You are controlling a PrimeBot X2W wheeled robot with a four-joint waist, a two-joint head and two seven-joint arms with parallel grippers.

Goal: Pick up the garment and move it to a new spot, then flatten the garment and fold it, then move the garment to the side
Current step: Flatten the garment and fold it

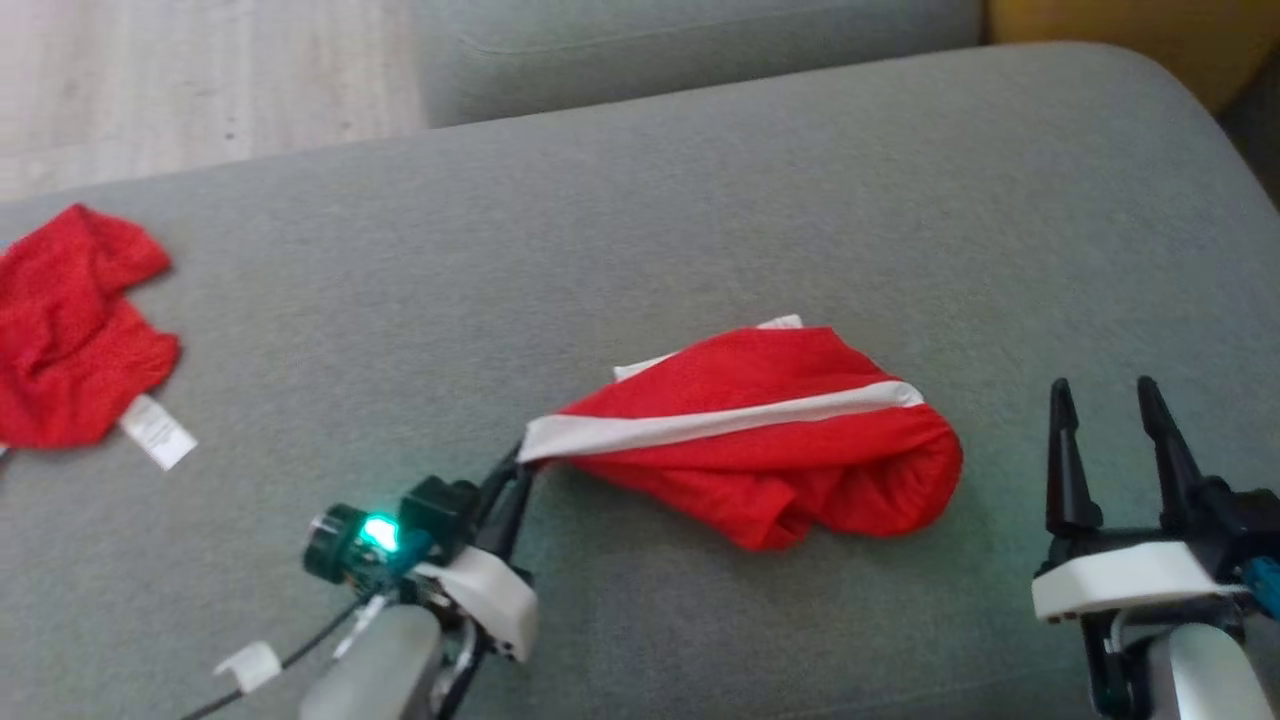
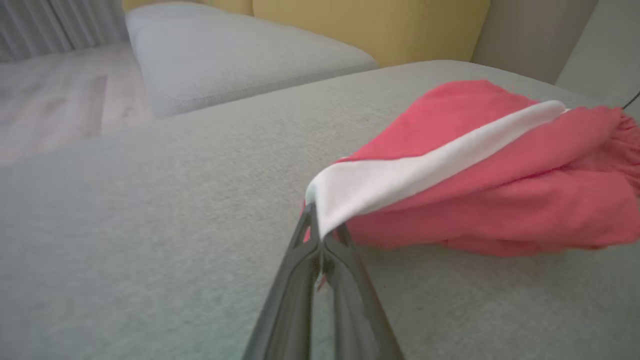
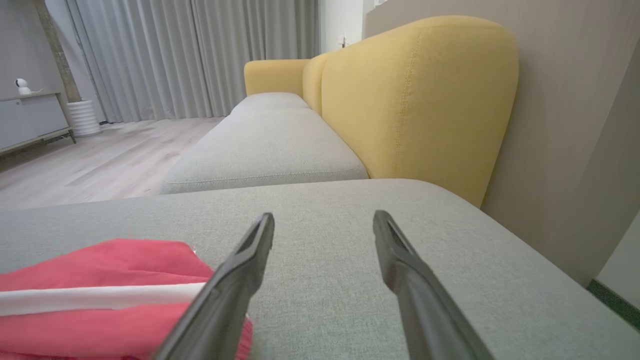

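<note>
Grey sofa cushion (image 1: 700,200). Left gripper (image 1: 517,468): clamped on the white-banded corner of the red garment (image 1: 800,470) lying just ahead of it. Right gripper (image 1: 1102,392): jaws apart, garment to its left, untouched.

Home living room, by my reading: I work over a grey sofa cushion (image 1: 700,200), yellow backrest (image 3: 415,100) at its edge, long grey curtains (image 3: 190,55), pale wood floor (image 3: 100,165).

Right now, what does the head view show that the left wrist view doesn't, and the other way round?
Head view: a second red cloth with a white tag, far left, and the open right gripper. Left wrist view: a grey curtain beyond the floor. Both: the red garment on the grey cushion, its white band pinched by the shut left gripper.
</note>
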